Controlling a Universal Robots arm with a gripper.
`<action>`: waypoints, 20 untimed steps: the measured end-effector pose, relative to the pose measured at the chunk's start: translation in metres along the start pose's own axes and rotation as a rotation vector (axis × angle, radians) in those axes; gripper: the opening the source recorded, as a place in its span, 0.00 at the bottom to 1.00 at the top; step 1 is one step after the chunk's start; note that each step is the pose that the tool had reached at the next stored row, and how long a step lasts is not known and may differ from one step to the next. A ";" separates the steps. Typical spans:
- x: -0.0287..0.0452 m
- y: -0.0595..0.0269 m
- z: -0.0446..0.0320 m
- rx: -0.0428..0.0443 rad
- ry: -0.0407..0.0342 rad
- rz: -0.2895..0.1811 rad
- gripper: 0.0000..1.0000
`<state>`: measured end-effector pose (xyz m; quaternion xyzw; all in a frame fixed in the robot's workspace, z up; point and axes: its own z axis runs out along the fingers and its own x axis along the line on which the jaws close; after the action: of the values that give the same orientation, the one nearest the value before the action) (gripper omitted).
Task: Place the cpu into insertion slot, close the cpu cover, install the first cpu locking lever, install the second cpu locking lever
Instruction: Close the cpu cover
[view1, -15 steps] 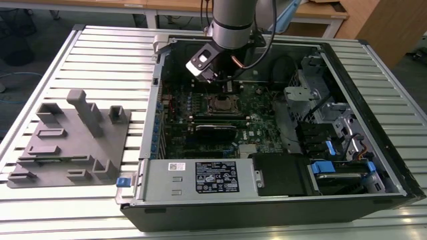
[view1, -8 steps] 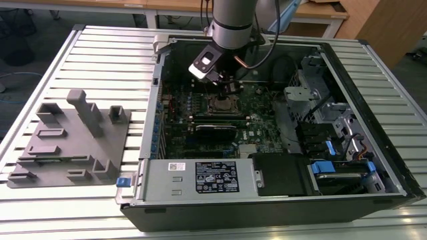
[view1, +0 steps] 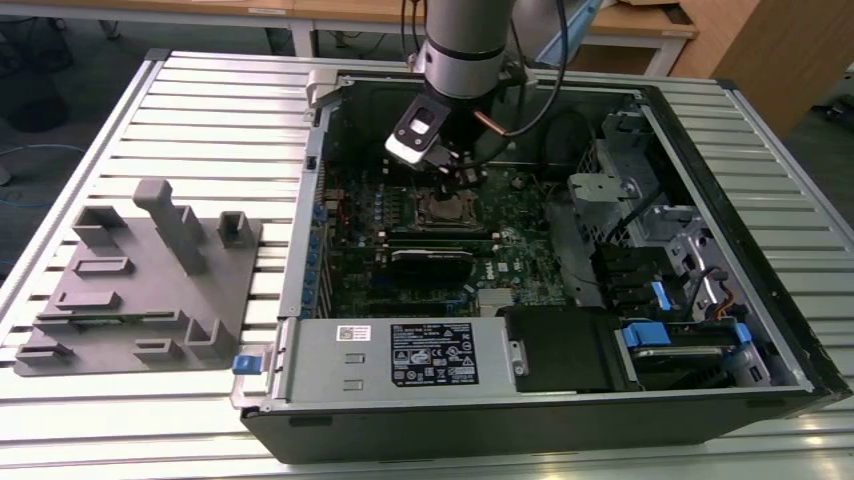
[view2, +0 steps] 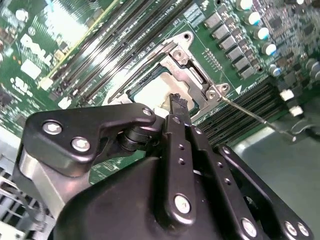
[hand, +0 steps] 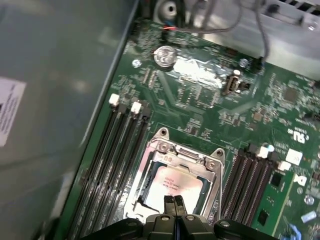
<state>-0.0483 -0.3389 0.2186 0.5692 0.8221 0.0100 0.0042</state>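
Gripper (hand: 174, 201) hangs w/ both fingertips pressed together, no gap and nothing seen between them, pointing down at the insertion slot (view1: 445, 208) on the motherboard (hand: 200, 100). Cpu (hand: 172, 182) lies flat in that slot, directly under the tips, silver top up. Cpu cover (hand: 186, 156) looks folded down around it, w/ the chip showing through its window. Tips sit over one edge of that window; contact can't be told. Long black memory slots (hand: 115, 160) flank the socket on two sides. One thin wire lever (view2: 250, 114) runs long and straight away from a socket corner, apparently not latched. Board lies flat inside an open pc case (view1: 747, 250) on a slatted table (view1: 200, 110). Room above the socket looks free, w/ case walls well apart from the arm.
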 end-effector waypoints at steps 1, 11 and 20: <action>0.0000 0.0000 0.0000 0.0000 0.0004 -0.019 0.11; 0.0000 0.0000 0.0001 0.0009 0.0040 -0.191 0.11; 0.0000 0.0000 0.0001 0.0009 0.0041 -0.195 0.11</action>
<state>-0.0483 -0.3389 0.2186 0.4866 0.8736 0.0104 0.0032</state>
